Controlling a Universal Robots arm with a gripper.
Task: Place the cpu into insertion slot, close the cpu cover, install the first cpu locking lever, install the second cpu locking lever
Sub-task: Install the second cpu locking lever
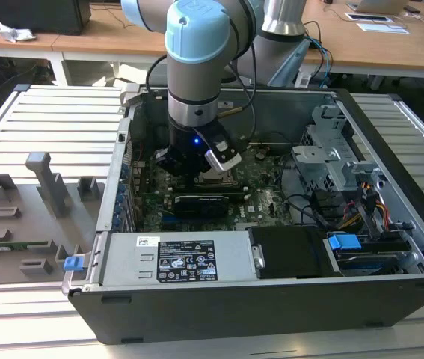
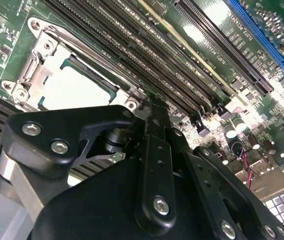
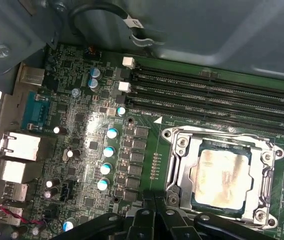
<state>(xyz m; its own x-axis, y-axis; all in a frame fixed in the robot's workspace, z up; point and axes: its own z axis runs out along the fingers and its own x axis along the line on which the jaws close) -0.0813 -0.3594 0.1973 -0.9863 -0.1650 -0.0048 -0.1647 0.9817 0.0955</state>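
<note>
Black fingers [image 3: 154, 215] of your gripper [image 2: 154, 125] appear drawn together, holding nothing, their tips just beside the insertion slot [image 3: 222, 175]. Beyond them, note that the cpu [image 3: 221, 175] already sits in that slot, and the cpu cover [image 3: 179, 170] appears closed flat around it. Judge the locking levers as remaining work; their state cannot be confirmed.

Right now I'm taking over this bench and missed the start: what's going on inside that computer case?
A robot arm reaches down into the open computer case, its gripper just above the green motherboard at the edge of the insertion slot. The cpu already sits in the slot, and the cpu cover lies down flat around it, framing the chip's silver top. The gripper's fingers look closed together, with nothing between them.
</note>
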